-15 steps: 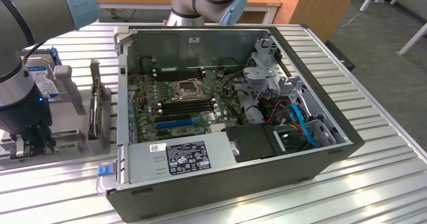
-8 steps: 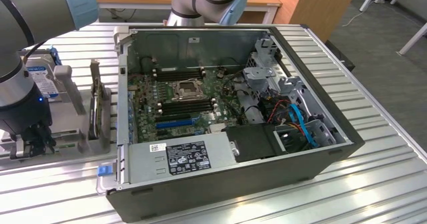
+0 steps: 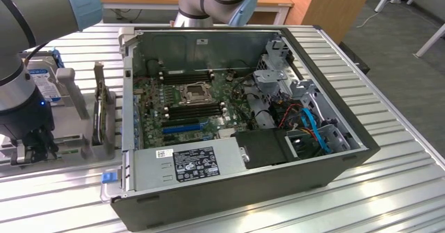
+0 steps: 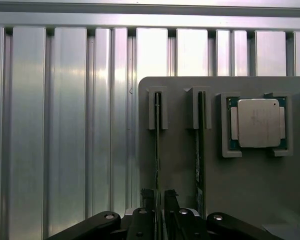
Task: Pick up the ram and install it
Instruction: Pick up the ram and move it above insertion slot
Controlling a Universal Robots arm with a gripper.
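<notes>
My pincer (image 4: 159, 194) had closed on the ram (image 4: 157, 145).
Risk: closing off-ctr could've skewed it & jammed it in the holder (image 4: 180, 160) slot.

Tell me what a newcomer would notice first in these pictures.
The open computer case sits in the middle of the exterior view, its motherboard bare to see. At that view's left the gripper hangs low over a grey holder, right at the ram standing on edge, with a silver processor chip seated nearby.
</notes>
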